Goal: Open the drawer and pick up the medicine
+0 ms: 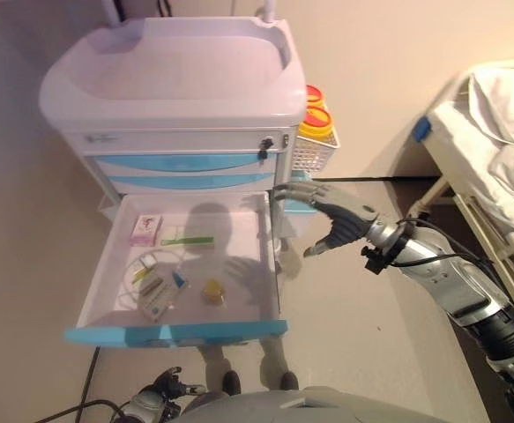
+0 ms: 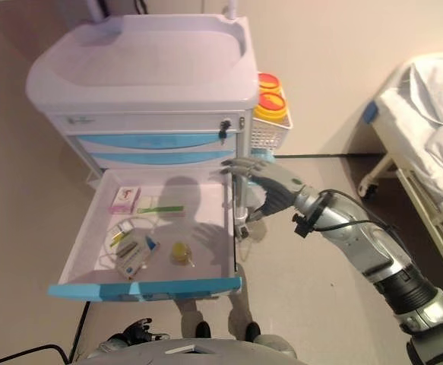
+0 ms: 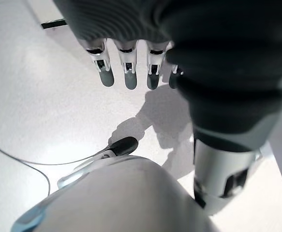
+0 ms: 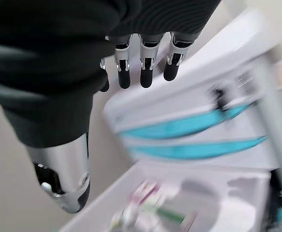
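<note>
1 open drawer point(image 1: 265, 264), medicine point(image 1: 145, 230) inside, right hand point(image 1: 340, 218) beside, apart

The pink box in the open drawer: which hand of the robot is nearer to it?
Right. The right hand hovers open beside the drawer, across from the pink box. The left hand hangs low, below the drawer's front.

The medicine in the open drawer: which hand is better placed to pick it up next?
The right hand: it hovers open beside the drawer that holds the medicine. The left hand hangs low, below the drawer's front.
</note>
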Available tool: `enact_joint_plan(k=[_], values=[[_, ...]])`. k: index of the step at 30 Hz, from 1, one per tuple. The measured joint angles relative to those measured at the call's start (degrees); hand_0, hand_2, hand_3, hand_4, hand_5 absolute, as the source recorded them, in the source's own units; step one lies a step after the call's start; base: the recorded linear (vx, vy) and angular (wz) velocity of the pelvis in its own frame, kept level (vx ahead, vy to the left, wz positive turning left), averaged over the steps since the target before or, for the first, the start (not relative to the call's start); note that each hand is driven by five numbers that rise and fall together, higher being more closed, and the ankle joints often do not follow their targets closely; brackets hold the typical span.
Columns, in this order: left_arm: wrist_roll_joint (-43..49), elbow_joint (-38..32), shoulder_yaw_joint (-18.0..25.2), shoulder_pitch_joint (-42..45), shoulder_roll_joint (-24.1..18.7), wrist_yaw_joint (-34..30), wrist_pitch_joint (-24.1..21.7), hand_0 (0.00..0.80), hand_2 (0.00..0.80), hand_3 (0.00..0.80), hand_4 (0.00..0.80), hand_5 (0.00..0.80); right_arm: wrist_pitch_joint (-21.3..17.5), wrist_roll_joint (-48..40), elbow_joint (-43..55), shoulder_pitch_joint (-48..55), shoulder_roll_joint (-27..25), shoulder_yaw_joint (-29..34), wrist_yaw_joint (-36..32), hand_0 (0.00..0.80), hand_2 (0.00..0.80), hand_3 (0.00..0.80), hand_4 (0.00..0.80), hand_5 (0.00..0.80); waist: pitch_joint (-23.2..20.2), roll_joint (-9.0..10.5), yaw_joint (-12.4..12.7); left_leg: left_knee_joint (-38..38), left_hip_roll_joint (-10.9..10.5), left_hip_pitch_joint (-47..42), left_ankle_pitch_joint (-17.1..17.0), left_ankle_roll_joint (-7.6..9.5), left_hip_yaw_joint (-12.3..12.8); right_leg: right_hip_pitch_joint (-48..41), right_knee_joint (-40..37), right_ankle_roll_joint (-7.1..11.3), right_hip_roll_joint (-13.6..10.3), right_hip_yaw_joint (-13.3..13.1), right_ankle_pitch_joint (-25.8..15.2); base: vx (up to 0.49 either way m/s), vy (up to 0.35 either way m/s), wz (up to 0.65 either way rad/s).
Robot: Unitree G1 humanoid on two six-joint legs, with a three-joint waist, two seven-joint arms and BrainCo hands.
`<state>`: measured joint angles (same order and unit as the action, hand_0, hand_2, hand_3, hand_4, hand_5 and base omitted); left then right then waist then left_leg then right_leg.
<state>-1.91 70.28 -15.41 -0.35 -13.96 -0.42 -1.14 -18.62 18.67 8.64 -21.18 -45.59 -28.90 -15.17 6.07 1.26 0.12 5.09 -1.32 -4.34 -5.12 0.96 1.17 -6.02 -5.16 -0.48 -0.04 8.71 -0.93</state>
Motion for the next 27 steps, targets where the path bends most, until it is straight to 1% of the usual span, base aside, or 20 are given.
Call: enact_joint_plan(k=[3,4,5,6,7,10,12,13,14,15,17,19,21,23,27], values=[[-0.9,-0.5,0.0,-0.3,0.0,0.0,-0.1,0.0,0.0,0.0,0.0,0.0,0.9,4.3,-8.3,-1.8,2.8,-4.2,-0.2,0.0,0.0,0.0,0.0,0.0,0.1,0.25,2.8,0.0,0.0,0.7,-0.5,-0.38,-2.2,-0.3,-0.1,-0.1,0.1,1.8,0.1,-0.031,-0.044,0.43],[-1.4,-0.8,0.0,-0.3,0.0,0.1,-0.1,0.0,0.0,0.0,0.0,0.0,1.3,5.9,-11.8,-2.6,3.9,-5.7,0.1,0.0,0.0,0.0,0.0,0.0,0.2,0.34,3.5,0.0,-0.1,1.1,-0.8,-0.44,-3.1,-0.2,-0.1,-0.07,0.2,2.2,0.1,-0.039,-0.047,0.44],[-1.9,-1.0,0.0,-0.3,0.0,0.1,-0.1,0.0,0.0,0.0,0.0,0.0,1.4,8.4,-15.2,-3.3,4.6,-7.5,0.6,0.0,0.0,0.0,0.0,0.0,0.5,0.38,4.4,0.0,-0.1,1.4,-1.1,-0.53,-4.0,-0.3,-0.1,-0.1,0.2,3.1,0.2,-0.06,-0.056,0.45],[-2.6,-1.3,0.0,-0.4,0.0,0.1,-0.1,0.0,0.0,0.0,0.0,0.0,1.4,10.4,-17.3,-3.6,4.6,-8.7,0.9,0.0,0.0,0.0,0.0,0.0,0.7,0.5,4.9,0.0,-0.2,1.7,-1.3,-0.67,-4.6,-0.2,-0.1,-0.22,0.2,3.5,0.3,-0.058,-0.046,0.44],[-2.8,-1.6,0.0,-0.5,0.0,0.1,-0.1,0.0,0.0,0.0,0.0,0.0,1.4,12.0,-18.6,-3.7,4.7,-9.3,1.1,0.0,0.0,0.0,0.0,0.0,1.3,0.45,5.8,0.0,-0.2,2.0,-1.6,-0.82,-5.5,-0.3,-0.1,-0.25,0.2,4.2,0.4,-0.061,-0.049,0.42],[-3.2,-1.5,0.2,-0.8,0.0,0.1,0.0,0.0,0.0,0.0,0.0,0.0,1.4,15.3,-23.6,-4.4,6.8,-10.4,3.5,0.0,0.0,0.0,0.0,0.0,2.9,0.43,7.3,0.0,-0.2,2.7,-1.9,-1.42,-7.0,-0.2,-0.1,-0.23,0.4,6.0,0.4,-0.035,-0.039,0.29],[-3.2,-1.5,0.8,-0.5,0.0,0.2,0.2,0.0,0.0,0.0,0.0,0.0,1.4,16.5,-26.1,-4.5,7.8,-11.0,4.5,0.0,0.0,0.0,0.0,0.0,3.5,0.34,8.3,0.0,-0.2,3.3,-2.2,-1.8,-7.7,-0.3,-0.1,-0.29,0.4,6.8,0.5,-0.047,-0.035,0.29],[-3.2,-1.5,1.3,-0.3,-0.1,0.3,0.3,0.0,0.0,0.0,0.0,0.0,1.6,16.9,-27.5,-4.5,8.7,-11.1,5.1,0.0,0.0,0.0,0.0,0.0,3.5,0.36,8.4,0.0,-0.2,3.7,-2.4,-1.98,-8.2,-0.2,-0.1,-0.36,0.4,7.6,0.5,-0.061,-0.039,0.35],[-3.2,-1.5,1.6,-0.3,-0.1,0.3,0.6,0.0,0.0,0.0,0.0,0.0,2.0,17.2,-28.2,-4.5,9.1,-11.5,5.4,0.0,0.0,0.0,0.0,0.0,3.6,0.45,8.2,0.0,-0.1,4.0,-2.6,-2.06,-8.1,0.0,-0.1,-0.58,0.3,8.2,0.7,-0.057,-0.025,0.4],[-3.1,-1.5,1.7,0.0,-0.2,0.4,0.8,0.0,0.0,0.0,0.0,0.0,2.2,17.5,-29.0,-4.8,10.0,-12.0,5.8,0.0,0.0,0.0,0.0,0.0,3.8,0.08,9.2,0.0,-0.1,4.7,-3.0,-1.94,-8.3,0.0,-0.1,-0.59,0.4,9.1,0.7,-0.075,-0.033,0.35],[-3.1,-1.5,1.9,0.1,-0.4,0.8,1.0,0.0,0.0,0.0,0.0,0.0,2.8,18.4,-33.4,-5.8,11.7,-12.6,6.3,0.0,0.0,0.0,0.0,0.0,4.0,0.16,9.9,0.0,0.0,5.1,-3.3,-1.89,-9.1,0.2,-0.1,-0.76,0.5,9.7,0.8,-0.038,-0.015,0.28],[-3.1,-1.5,1.9,0.2,-0.4,1.2,1.0,0.0,0.0,0.0,0.0,0.0,3.7,19.7,-34.5,-5.9,12.9,-12.6,6.5,0.0,0.0,0.0,0.0,0.0,4.3,-0.22,10.7,0.0,0.0,6.0,-3.6,-2.16,-9.5,0.8,-0.1,-0.9,0.6,11.0,0.9,-0.026,-0.018,0.3],[-3.1,-1.3,2.0,0.7,-0.4,1.2,1.1,0.0,0.0,0.0,0.0,0.0,4.0,20.3,-37.3,-6.7,14.5,-13.4,7.5,0.0,0.0,0.0,0.0,0.0,4.6,-0.4,11.5,0.0,0.0,6.1,-3.8,-2.14,-9.8,0.8,-0.1,-0.99,0.6,11.4,0.9,-0.03,-0.019,0.18],[-3.1,-1.3,2.0,1.2,-0.5,1.2,1.0,0.0,0.0,0.0,0.0,0.0,4.9,21.6,-40.6,-7.3,16.3,-14.3,8.9,0.0,0.0,0.0,0.0,0.0,4.6,-0.4,12.2,0.0,-0.1,6.3,-4.0,-2.14,-10.7,0.6,-0.1,-1.19,0.6,12.3,1.1,-0.021,-0.018,0.21],[-3.0,-1.4,1.9,1.4,-0.5,1.2,0.9,0.0,0.0,0.0,0.0,0.0,7.4,23.7,-45.6,-8.0,19.3,-14.7,13.5,0.0,0.0,0.0,0.0,0.0,4.6,-0.37,12.7,-0.1,-0.2,6.7,-4.2,-2.44,-11.9,0.7,-0.1,-1.2,0.7,12.4,1.4,-0.005,-0.006,0.16]])
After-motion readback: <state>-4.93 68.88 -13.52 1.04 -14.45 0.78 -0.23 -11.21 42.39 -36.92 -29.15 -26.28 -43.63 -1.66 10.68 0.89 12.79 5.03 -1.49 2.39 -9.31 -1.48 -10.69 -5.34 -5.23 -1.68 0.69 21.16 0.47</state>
